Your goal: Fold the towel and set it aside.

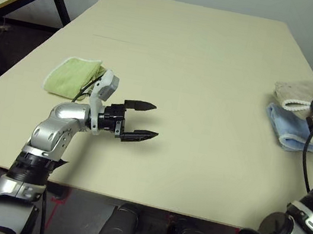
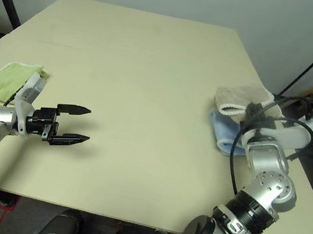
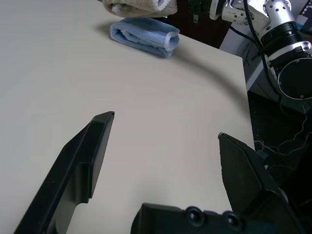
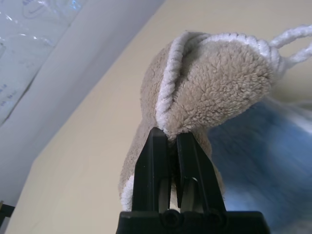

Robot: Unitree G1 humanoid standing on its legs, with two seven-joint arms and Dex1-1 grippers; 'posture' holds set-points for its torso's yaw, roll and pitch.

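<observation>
Setting-aside step, by the look of it: beige towel already folded, pinched at its white edging by the closed right hand, bundle held above the light blue towel just under the hand, at the right edge of the surface. Next, probably: lower, release, back off. Left hand fully open, empty, hovering; light green towel behind it. Black cables near the right wrist, a possible snag.
</observation>
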